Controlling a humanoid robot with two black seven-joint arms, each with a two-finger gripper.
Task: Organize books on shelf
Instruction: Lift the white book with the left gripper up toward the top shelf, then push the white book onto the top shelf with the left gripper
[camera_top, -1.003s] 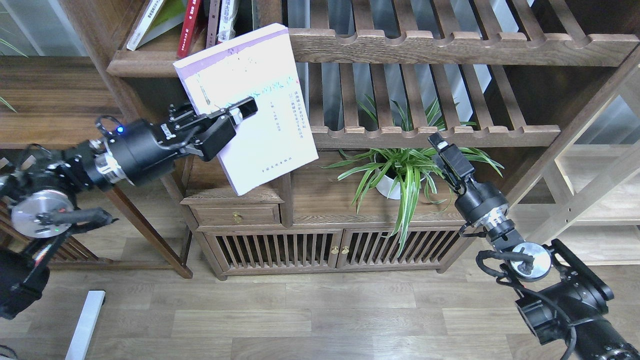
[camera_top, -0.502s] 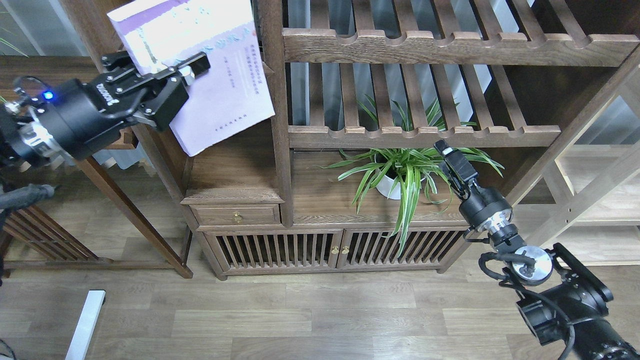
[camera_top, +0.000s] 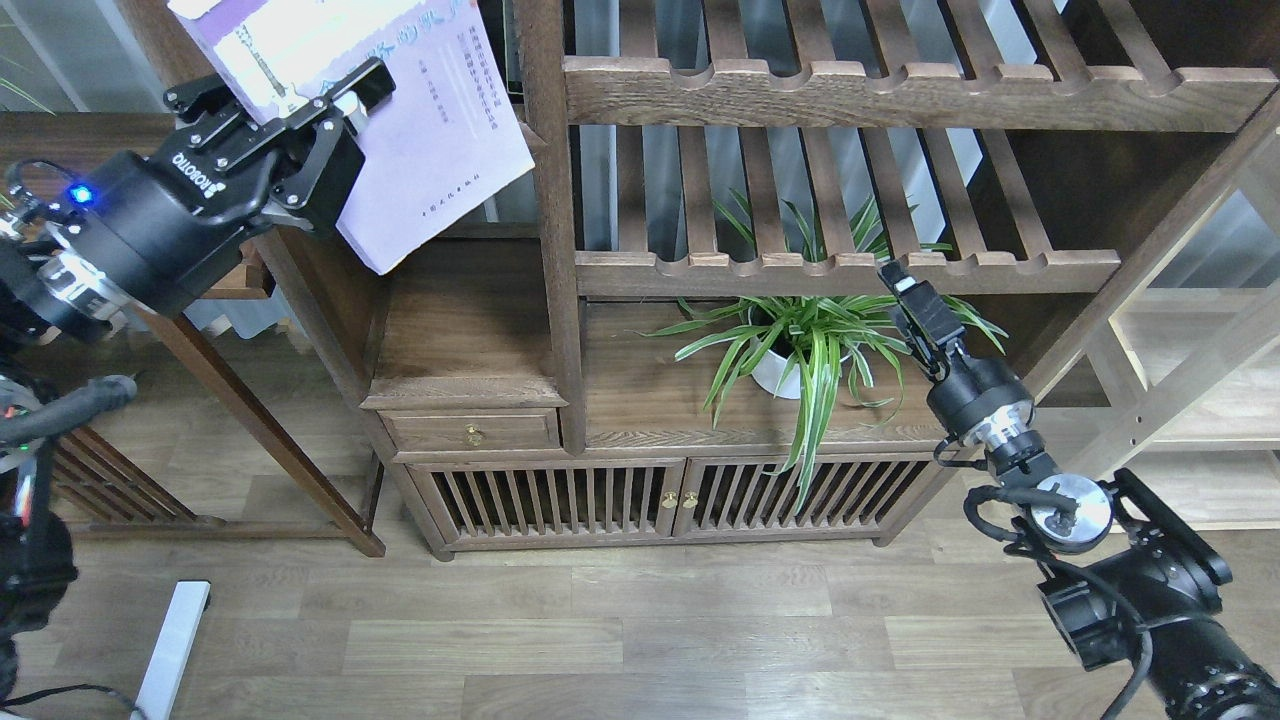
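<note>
With the left gripper clamped on the tilted pale white-lavender book at the bookcase's upper left, its corner may strike the upright post and twist free; the right gripper is empty, but its finger state cannot be determined.

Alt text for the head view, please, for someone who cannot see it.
The left gripper clamps a pale lavender book, held tilted at the top left of a dark wooden bookcase. The right gripper hangs empty near a potted plant under slatted shelves.
</note>
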